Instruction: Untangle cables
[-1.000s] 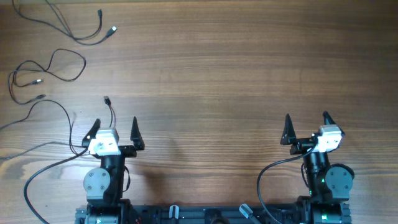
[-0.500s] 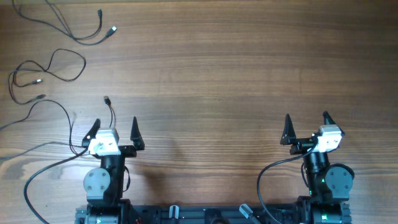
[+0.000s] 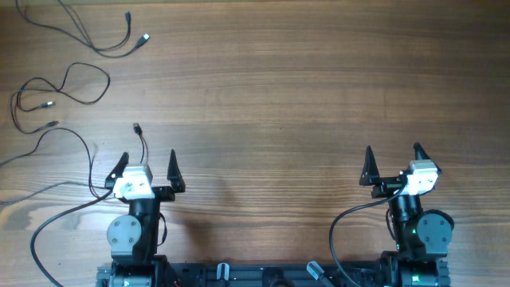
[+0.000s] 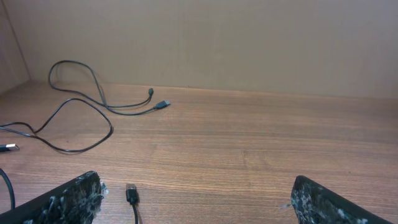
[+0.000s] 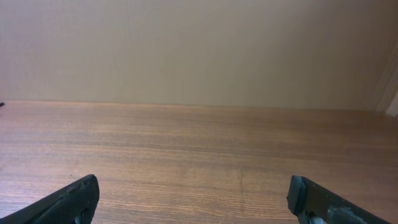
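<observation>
Cables [image 3: 107,80] lie as separate strands on worktop [image 3: 287,96], ahead and left of left gripper [image 3: 148,155]. Nearest plug [image 3: 137,127] sits just ahead of it, its cord running lengthwise toward the jaws. Both grippers wide, empty. Right gripper [image 3: 393,149] well apart; left arm nearer.

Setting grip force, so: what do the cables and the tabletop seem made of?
The cables look plastic- or rubber-jacketed: thin, matte black, lying in loose loops. Some plug ends glint silvery, probably metal. The table looks like wood or wood-look laminate: brown, long grain lines, faint sheen.
</observation>
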